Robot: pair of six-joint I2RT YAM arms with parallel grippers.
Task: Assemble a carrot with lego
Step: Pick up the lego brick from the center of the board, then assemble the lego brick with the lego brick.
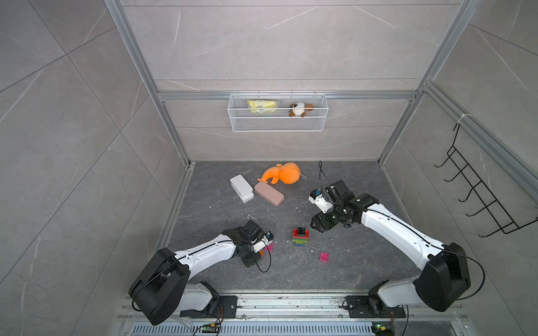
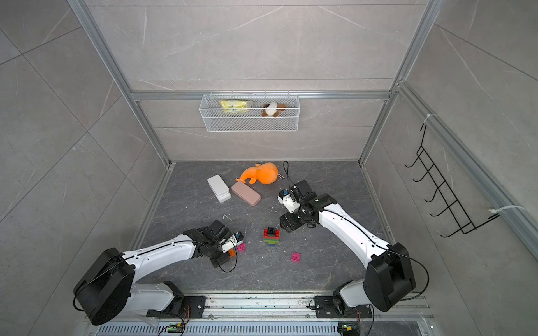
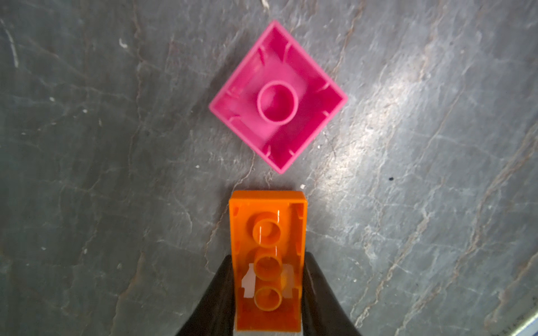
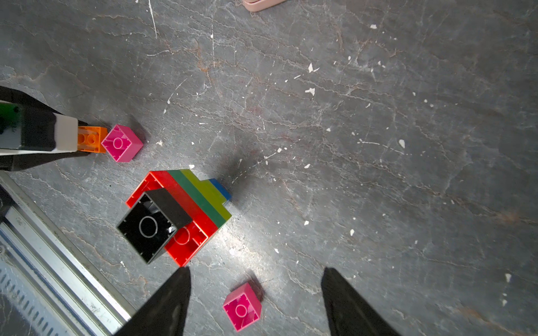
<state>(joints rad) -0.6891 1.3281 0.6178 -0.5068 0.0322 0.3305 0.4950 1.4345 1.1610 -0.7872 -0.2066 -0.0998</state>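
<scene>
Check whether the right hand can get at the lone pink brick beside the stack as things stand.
Probably yes. The right hand is open and empty, and the pink brick lies alone on bare tabletop just ahead of it; the stack stands clear to one side.

At the back of the dark desk (image 1: 364, 261) an orange plush toy (image 1: 281, 174) lay just beside a pink case (image 1: 268, 193) and a white case (image 1: 241, 187). A wire basket (image 1: 278, 125) on the wall held a yellow packet (image 1: 262, 106) and a small plush (image 1: 301, 109). A black hook rack (image 1: 477, 192) hung well apart.
</scene>
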